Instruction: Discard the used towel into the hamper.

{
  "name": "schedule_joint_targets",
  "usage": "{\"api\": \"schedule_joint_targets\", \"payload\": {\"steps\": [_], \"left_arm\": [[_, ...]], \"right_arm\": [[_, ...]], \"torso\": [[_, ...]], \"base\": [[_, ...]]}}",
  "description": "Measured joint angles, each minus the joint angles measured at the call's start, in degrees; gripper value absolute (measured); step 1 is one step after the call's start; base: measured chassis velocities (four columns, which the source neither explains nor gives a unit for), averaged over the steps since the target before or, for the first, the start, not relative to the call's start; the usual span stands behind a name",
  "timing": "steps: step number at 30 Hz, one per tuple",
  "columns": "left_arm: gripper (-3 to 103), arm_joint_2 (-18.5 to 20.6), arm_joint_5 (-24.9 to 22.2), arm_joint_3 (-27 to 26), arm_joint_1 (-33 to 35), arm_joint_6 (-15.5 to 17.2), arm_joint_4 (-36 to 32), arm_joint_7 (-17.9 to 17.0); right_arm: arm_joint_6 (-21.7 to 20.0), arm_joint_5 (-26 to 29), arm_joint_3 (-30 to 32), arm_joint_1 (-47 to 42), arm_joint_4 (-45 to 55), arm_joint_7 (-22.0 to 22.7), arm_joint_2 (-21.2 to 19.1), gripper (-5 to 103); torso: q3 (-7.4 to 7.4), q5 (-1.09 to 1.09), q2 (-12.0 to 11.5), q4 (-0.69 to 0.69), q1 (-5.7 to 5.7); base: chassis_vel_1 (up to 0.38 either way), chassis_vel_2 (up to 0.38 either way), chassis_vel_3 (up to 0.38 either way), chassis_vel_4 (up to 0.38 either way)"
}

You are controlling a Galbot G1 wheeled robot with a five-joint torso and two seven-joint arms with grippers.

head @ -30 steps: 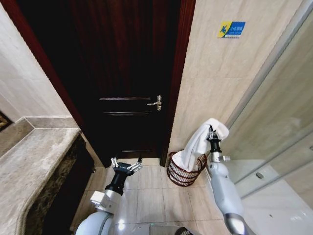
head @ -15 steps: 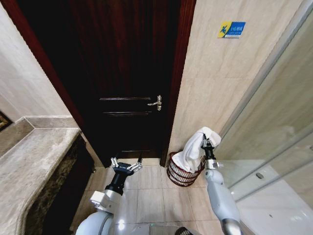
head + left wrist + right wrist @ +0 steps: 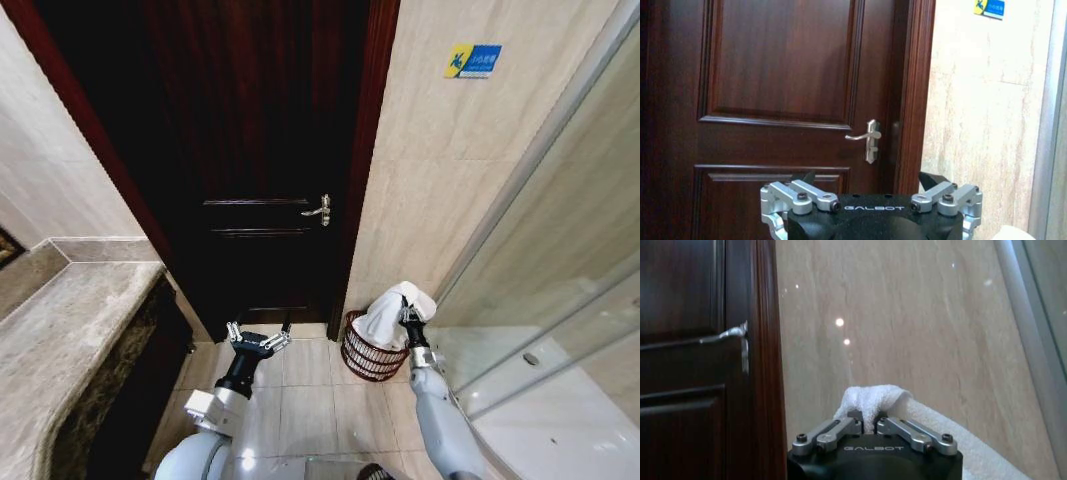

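The dark wooden door (image 3: 260,150) fills the wall well to the left of the working pincer, with a pale tiled wall (image 3: 440,170) directly behind that pincer and a glass shower screen (image 3: 570,240) off to its right. A marble counter (image 3: 60,330) lies far to its left, beyond the idle arm.

The hamper (image 3: 372,348) stands on the floor tiles against the tiled wall, just below and slightly left of the right gripper (image 3: 408,314). The towel (image 3: 390,310) drapes from that gripper, its lower part hanging down inside the hamper's rim while its bunched top sits above the fingers. In the right wrist view the right gripper (image 3: 865,421) has its fingers pressed together on a fold of the towel (image 3: 870,396).

The left gripper (image 3: 258,336) hangs idle well to the left, in front of the door, its fingers spread with nothing between them.

By my judgement the task is nearly done: the towel is carried to the hamper and partly in it. What is left is letting go so the cloth drops fully inside.
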Motion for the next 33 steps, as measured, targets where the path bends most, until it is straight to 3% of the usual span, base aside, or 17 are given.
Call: {"api": "schedule_joint_targets", "payload": {"steps": [9, 16, 21, 30, 33], "left_arm": [[100, 0.0, 0.0, 0.0, 0.0, 0.0, 0.0, 0.0], [100, 0.0, 0.0, 0.0, 0.0, 0.0, 0.0, 0.0], [100, 0.0, 0.0, 0.0, 0.0, 0.0, 0.0, 0.0], [100, 0.0, 0.0, 0.0, 0.0, 0.0, 0.0, 0.0], [100, 0.0, 0.0, 0.0, 0.0, 0.0, 0.0, 0.0]], "right_arm": [[-0.6, -1.2, 1.4, -0.6, -4.3, -0.7, -1.6, 8], [-0.6, -11.0, 2.3, 2.3, -14.6, 2.8, -2.9, 8], [-4.6, -13.5, 2.4, 3.4, -17.8, 4.1, -3.2, 8], [-10.1, -13.0, 2.6, 6.5, -20.8, 2.1, -4.3, 8], [-11.1, -15.5, 2.5, 6.4, -19.6, 5.2, -4.0, 8]], "torso": [[0.02, 0.00, 0.0, 0.00, 0.04], [0.01, 0.03, 0.0, 0.01, 0.03], [-0.01, 0.01, 0.0, 0.00, -0.03], [0.01, 0.00, 0.0, 0.00, 0.01], [0.00, 0.00, 0.0, 0.01, 0.01]], "base": [[-0.116, 0.107, 0.124, -0.127], [-0.060, 0.077, 0.049, -0.060], [0.045, -0.045, -0.041, 0.049], [-0.011, 0.010, 0.014, -0.012], [-0.064, 0.073, 0.085, -0.087]]}}
